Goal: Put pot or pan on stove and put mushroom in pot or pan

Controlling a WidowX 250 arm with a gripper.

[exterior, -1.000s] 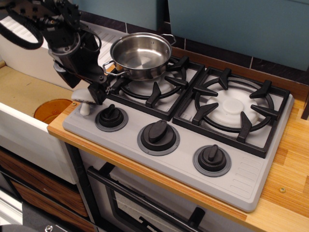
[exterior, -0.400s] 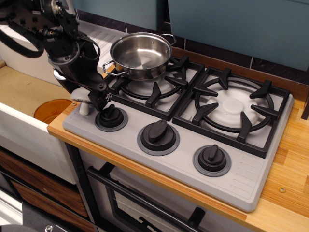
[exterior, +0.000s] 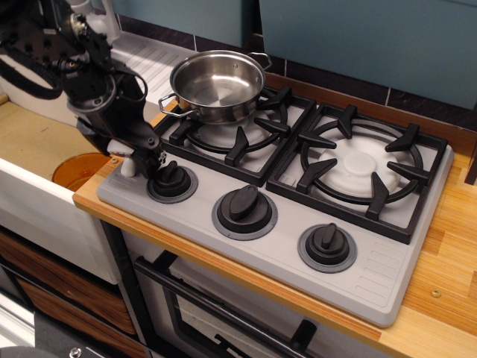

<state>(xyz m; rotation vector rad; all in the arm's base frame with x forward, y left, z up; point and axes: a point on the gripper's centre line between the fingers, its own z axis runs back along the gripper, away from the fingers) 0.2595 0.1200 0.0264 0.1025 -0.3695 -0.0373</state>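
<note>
The shiny steel pot [exterior: 218, 83] sits on the left burner grate of the grey stove [exterior: 387, 276], slightly off its back-left side, and is empty. The small white mushroom [exterior: 127, 165] stands on the stove's front-left corner, left of the first knob. My gripper [exterior: 139, 155] is down over the mushroom and hides most of its cap. One dark finger [exterior: 155, 159] shows just right of the stem, apart from it, and the other finger is hidden. The gripper looks open around the mushroom.
Three black knobs [exterior: 244, 203] line the stove front, the leftmost [exterior: 171, 179] right beside my finger. An orange disc [exterior: 78, 168] lies in the sink to the left. The right burner [exterior: 361, 165] has nothing on it. A wooden counter edge [exterior: 447, 246] runs along the right.
My gripper has moved a little down, now covering the mushroom's cap. The mushroom and the pot have not moved.
</note>
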